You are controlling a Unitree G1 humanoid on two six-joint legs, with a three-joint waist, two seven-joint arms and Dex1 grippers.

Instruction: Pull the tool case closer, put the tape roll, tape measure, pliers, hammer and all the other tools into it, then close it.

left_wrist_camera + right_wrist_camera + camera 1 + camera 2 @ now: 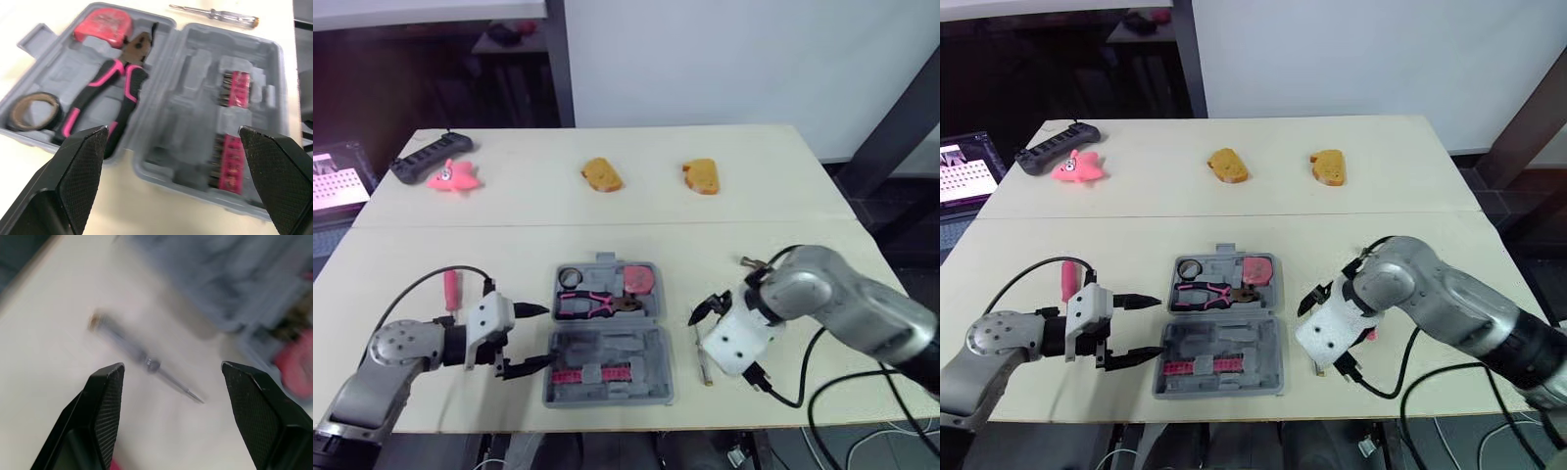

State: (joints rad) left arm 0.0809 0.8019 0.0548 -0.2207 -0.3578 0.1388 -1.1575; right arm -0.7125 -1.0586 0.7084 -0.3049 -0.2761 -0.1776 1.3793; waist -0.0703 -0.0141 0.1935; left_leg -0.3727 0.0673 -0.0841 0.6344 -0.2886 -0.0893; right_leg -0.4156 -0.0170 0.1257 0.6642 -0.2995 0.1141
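the tool case (607,345) lies open near the front edge of the table (754,235), about midway along it. the tape roll (571,276), pliers (592,305) and tape measure (639,280) already sit in its far half. a screwdriver (146,363) lies loose on the table just beside the case's right side, its long axis running roughly front to back, parallel to that side.

the right gripper (171,364) hangs directly over the screwdriver with its jaws part open. in the right wrist view the shaft runs slantwise across the gap, not square to it, so a small wrist turn looks needed before closing. this arm is clearly the nearer one.

the left gripper (544,336) is wide open and empty, pointing at the case's left side. a pink-handled tool (451,289) lies by the left arm, towards the table's left edge.
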